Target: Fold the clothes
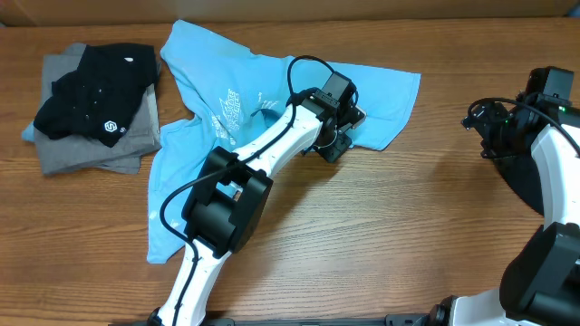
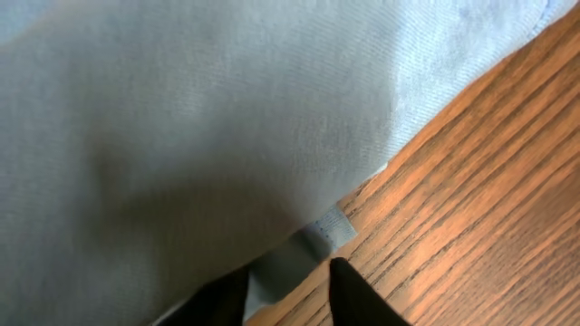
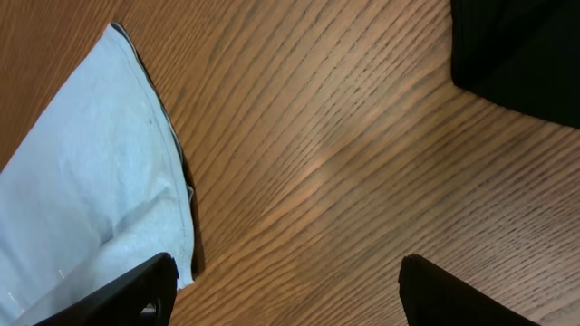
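Note:
A light blue T-shirt [image 1: 208,109] with a white print lies crumpled and spread across the middle of the wooden table. My left gripper [image 1: 337,145] is down at its lower right edge. In the left wrist view the shirt [image 2: 199,118] fills most of the frame, and the gripper's [image 2: 290,276] fingertips stand a narrow gap apart astride the hem, resting on the wood. My right gripper [image 1: 476,122] is wide open and empty over bare wood to the right of the shirt. In the right wrist view a shirt corner [image 3: 91,181] lies beside the left finger of that gripper [image 3: 285,290].
A stack of folded clothes sits at the far left: a black garment [image 1: 100,91] on top of grey ones [image 1: 91,149]. A dark shape [image 3: 517,54] fills the top right corner of the right wrist view. The table's far edge runs along the top.

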Robot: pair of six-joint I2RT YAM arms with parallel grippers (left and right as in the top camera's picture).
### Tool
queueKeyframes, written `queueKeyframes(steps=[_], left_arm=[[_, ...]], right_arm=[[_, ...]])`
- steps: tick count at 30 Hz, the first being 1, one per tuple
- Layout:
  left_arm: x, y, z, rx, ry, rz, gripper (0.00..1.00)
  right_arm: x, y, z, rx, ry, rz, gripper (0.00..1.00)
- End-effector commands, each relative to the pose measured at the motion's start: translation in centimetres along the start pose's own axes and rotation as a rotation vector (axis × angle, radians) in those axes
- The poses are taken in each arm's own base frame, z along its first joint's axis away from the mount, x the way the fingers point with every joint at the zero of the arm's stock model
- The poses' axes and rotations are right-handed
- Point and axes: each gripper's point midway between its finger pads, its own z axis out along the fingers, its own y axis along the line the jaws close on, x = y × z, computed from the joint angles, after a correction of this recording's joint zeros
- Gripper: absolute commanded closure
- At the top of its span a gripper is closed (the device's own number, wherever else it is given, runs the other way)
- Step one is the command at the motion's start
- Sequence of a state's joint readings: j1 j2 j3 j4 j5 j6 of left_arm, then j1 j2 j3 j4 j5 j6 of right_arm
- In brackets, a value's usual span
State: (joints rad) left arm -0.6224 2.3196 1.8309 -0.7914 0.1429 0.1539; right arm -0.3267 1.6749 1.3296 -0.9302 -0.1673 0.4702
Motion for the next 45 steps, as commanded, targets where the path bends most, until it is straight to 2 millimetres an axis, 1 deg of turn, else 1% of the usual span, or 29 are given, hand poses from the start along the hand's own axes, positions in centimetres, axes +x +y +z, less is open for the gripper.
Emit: queueKeyframes(steps=[1,4,7,10,12,14,19,22,24,29,33,34,36,37,38,39,42,45], left_arm=[[1.1,-0.6,1.6,0.023,0.039,-0.022,0.76],[1.8,-0.6,2.3,0.027,0.065,-0.032,0.84],[2.2,-0.7,2.3,0.033,0.081,-0.038,0.96],[1.9,-1.1,1.4,0.049,0.082,-0.049,0.96],[1.6,-1.3,0.4,0.052,0.094,-0.077,0.96],[1.2,-1.9,-0.8,0.073,0.106,-0.078,0.96],[0.3,-5.4,-4.2,0.186,0.136,-0.067,0.96],[0.0,-8.6,-6.3,0.274,0.152,-0.046,0.96],[-0.2,-11.3,-7.7,0.339,0.16,-0.022,0.96],[-0.2,-16.1,-10.1,0.366,0.178,0.066,0.96],[-0.2,-19.9,-11.8,0.381,0.169,0.148,0.96],[-0.1,-20.6,-12.1,0.384,0.168,0.163,0.96],[0.1,-21.9,-12.7,0.389,0.173,0.177,0.96],[0.3,-22.5,-13.0,0.391,0.177,0.18,0.95],[0.3,-22.8,-13.3,0.392,0.177,0.18,0.88],[0.3,-23.1,-13.7,0.393,0.174,0.187,0.75],[-0.1,-22.9,-15.1,0.369,0.153,0.193,0.59],[-1.0,-20.6,-17.2,0.286,0.11,0.18,0.55]], right_arm=[[-0.6,0.2,-0.2,0.003,-0.015,-0.009,0.19],[-0.5,0.1,-0.2,0.004,-0.013,-0.009,0.19],[-0.5,0.1,-0.2,0.005,-0.012,-0.008,0.19],[-0.5,0.1,-0.2,0.005,-0.012,-0.009,0.19],[-0.5,0.1,-0.2,0.005,-0.012,-0.009,0.19],[-0.5,0.1,-0.2,0.005,-0.012,-0.009,0.19],[-0.5,0.1,-0.2,0.005,-0.013,-0.011,0.19],[-0.5,0.1,-0.2,0.006,-0.012,-0.035,0.19],[-0.6,-0.2,-0.2,0.02,-0.017,-0.034,0.18],[-0.8,-0.8,-0.2,0.056,-0.033,-0.033,0.18],[-0.9,-0.9,-0.2,0.06,-0.034,-0.032,0.17],[-0.8,-0.9,-0.2,0.061,-0.033,-0.031,0.14],[-0.6,-1.0,-0.2,0.066,-0.025,-0.03,0.14],[-0.5,-1.1,-0.2,0.068,-0.02,-0.03,0.13],[-0.3,-1.2,-0.2,0.072,-0.013,-0.029,0.12],[-0.2,-1.3,-0.2,0.075,-0.006,-0.027,0.11],[0.9,-1.3,-0.3,0.067,0.041,-0.022,0.11],[2.8,-0.5,-0.4,0.008,0.13,-0.072,0.11]])
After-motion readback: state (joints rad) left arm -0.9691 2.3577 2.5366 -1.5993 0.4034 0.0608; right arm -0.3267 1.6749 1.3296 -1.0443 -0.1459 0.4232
